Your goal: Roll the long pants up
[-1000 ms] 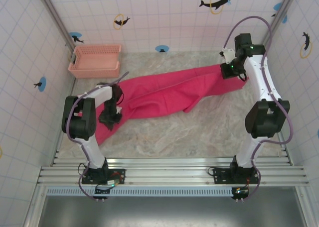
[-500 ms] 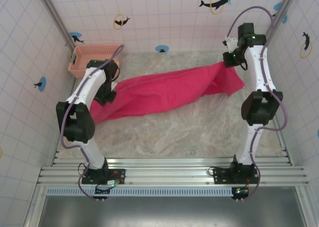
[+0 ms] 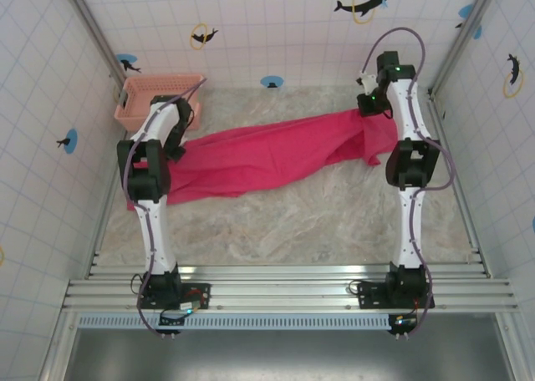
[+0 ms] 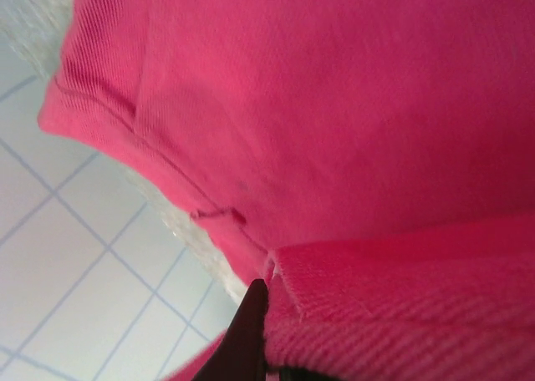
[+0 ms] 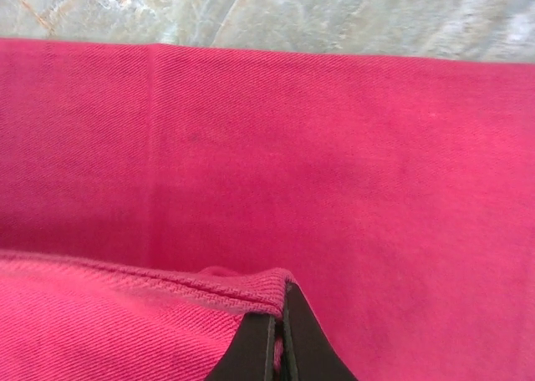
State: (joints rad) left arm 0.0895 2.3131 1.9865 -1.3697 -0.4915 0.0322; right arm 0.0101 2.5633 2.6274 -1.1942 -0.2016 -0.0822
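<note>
Pulled straighter, long pants (image 3: 267, 153) run left to right.

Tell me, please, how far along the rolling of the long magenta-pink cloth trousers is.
Done: the magenta-pink cloth trousers lie stretched out across the marbled table. In hand: the left gripper and right gripper each pinch an end. Remaining: no roll shows yet, so all the rolling.

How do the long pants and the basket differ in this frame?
The long pants are bright magenta soft cloth; the basket is pale salmon plastic lattice. The long pants stretch across the table from left to right and are far larger than the basket, which sits in the far-left corner. Both are pinkish and on the marbled table.
</note>
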